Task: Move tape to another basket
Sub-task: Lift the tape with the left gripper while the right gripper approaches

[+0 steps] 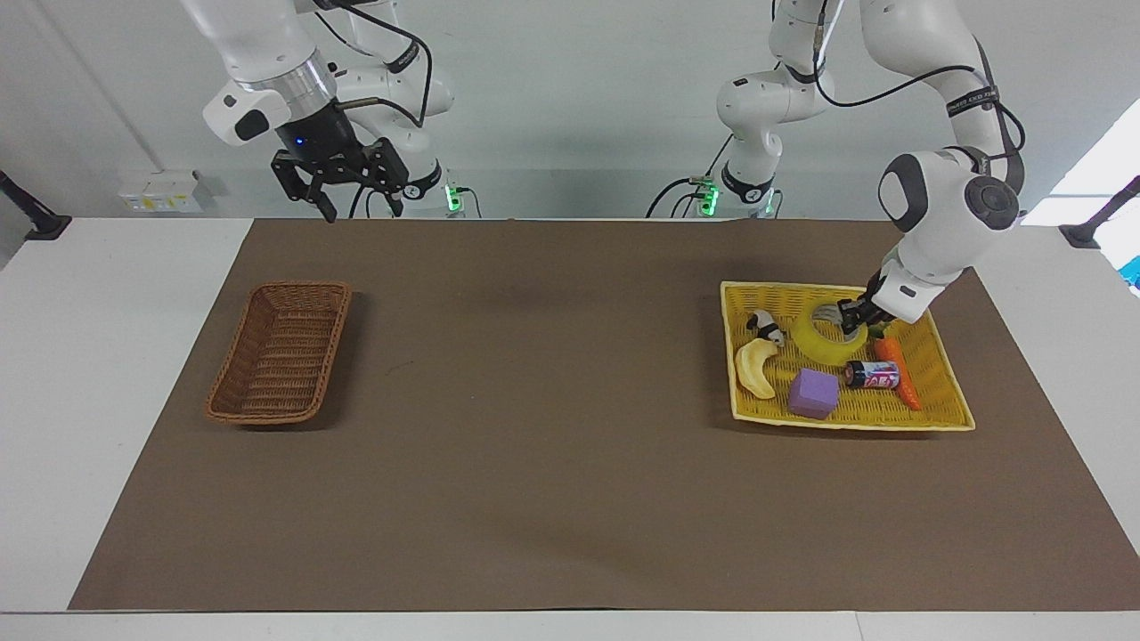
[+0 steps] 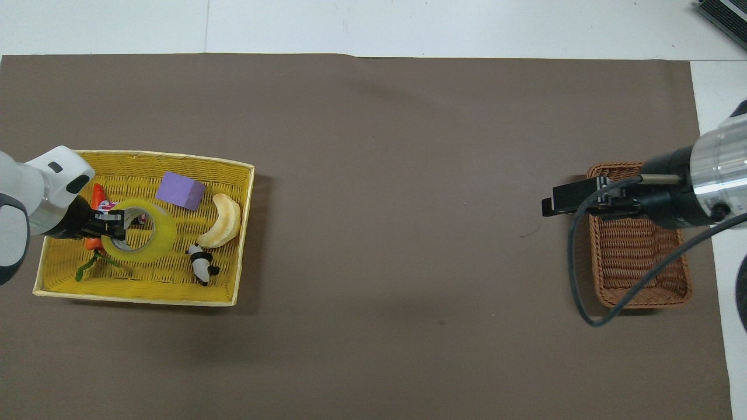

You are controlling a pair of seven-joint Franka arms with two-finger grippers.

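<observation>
The yellow tape roll [image 1: 821, 341] [image 2: 147, 238] hangs tilted just above the floor of the bright yellow basket [image 1: 846, 422] [image 2: 134, 297]. My left gripper [image 1: 850, 317] [image 2: 114, 225] is shut on the roll's wall, one finger inside the ring. The small dark brown wicker basket [image 1: 280, 352] [image 2: 639, 274] stands empty toward the right arm's end of the table. My right gripper [image 1: 354, 206] [image 2: 561, 202] is open and empty, high over the mat beside the brown basket.
In the yellow basket lie a pale banana [image 1: 755, 367] [image 2: 224, 220], a purple block [image 1: 813, 393] [image 2: 181, 191], a panda figure [image 1: 764, 328] [image 2: 201, 265], a battery [image 1: 871, 375] and a carrot [image 1: 899, 374]. A brown mat [image 1: 534, 427] covers the table.
</observation>
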